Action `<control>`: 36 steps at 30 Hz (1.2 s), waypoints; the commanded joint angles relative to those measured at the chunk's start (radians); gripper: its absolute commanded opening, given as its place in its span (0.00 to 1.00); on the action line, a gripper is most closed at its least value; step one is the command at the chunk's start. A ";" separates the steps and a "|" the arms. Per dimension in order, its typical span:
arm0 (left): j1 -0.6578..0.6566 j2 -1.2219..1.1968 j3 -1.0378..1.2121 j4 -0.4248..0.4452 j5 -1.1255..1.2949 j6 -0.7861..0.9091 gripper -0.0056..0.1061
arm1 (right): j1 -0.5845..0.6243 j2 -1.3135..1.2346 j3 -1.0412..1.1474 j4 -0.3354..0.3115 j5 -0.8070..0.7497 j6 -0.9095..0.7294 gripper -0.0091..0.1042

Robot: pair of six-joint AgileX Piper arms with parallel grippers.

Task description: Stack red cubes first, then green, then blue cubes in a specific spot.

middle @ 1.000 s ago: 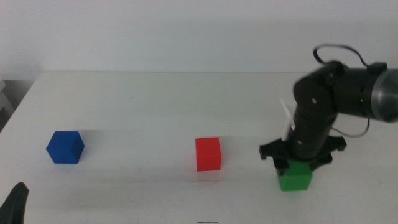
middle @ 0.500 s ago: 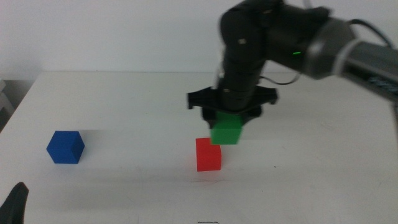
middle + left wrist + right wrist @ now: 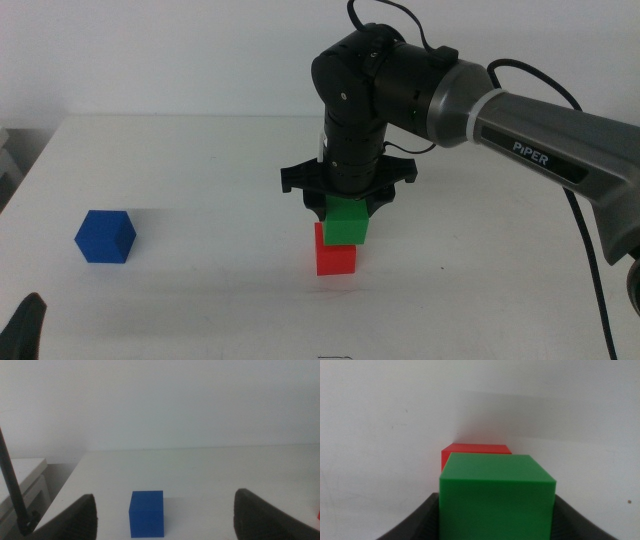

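Green cube (image 3: pixel 346 222) held in our right gripper (image 3: pixel 346 205) over the red cube (image 3: pixel 336 259), stack not yet finished.

We judge the task roughly at its middle step: red sits alone on the white table (image 3: pixel 200 160) as the base, green hangs just above it and a little off to one side, and we cannot tell whether the two are touching yet. Our right gripper's jaws are clamped on green's sides, so it has not been released. In the right wrist view green fills the space between the jaws, with red showing just beyond it. The blue cube (image 3: pixel 104 236) lies well apart, untouched; our left gripper (image 3: pixel 165 525) waits spread wide and empty, blue lying ahead between its jaws.
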State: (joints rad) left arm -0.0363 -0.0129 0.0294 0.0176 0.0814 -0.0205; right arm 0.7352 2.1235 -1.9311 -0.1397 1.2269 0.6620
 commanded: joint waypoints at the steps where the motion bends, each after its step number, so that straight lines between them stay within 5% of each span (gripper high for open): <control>1: -0.001 -0.021 -0.003 -0.004 -0.081 -0.002 0.89 | 0.008 -0.061 -0.035 -0.031 0.049 0.002 0.07; 20: -0.001 -0.021 -0.003 -0.004 -0.081 -0.002 0.89 | 0.021 -0.023 -0.035 -0.035 0.019 -0.006 0.09; 22: -0.001 -0.021 -0.003 -0.004 -0.081 -0.002 0.89 | 0.021 -0.023 -0.035 -0.035 0.007 -0.006 0.17; 23: -0.001 -0.021 -0.003 -0.004 -0.081 -0.002 0.89 | 0.021 -0.023 -0.035 -0.035 -0.018 -0.008 0.38; 31: -0.001 -0.021 -0.003 -0.004 -0.081 -0.002 0.89 | 0.018 -0.030 -0.037 -0.034 -0.062 -0.028 0.83; 36: -0.001 -0.021 -0.003 -0.004 -0.081 -0.002 0.89 | 0.017 -0.126 -0.035 -0.051 -0.028 -0.044 0.91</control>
State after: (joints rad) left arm -0.0363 -0.0129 0.0294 0.0176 0.0814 -0.0205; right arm 0.7587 2.1138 -1.9359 -0.1487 1.1944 0.6317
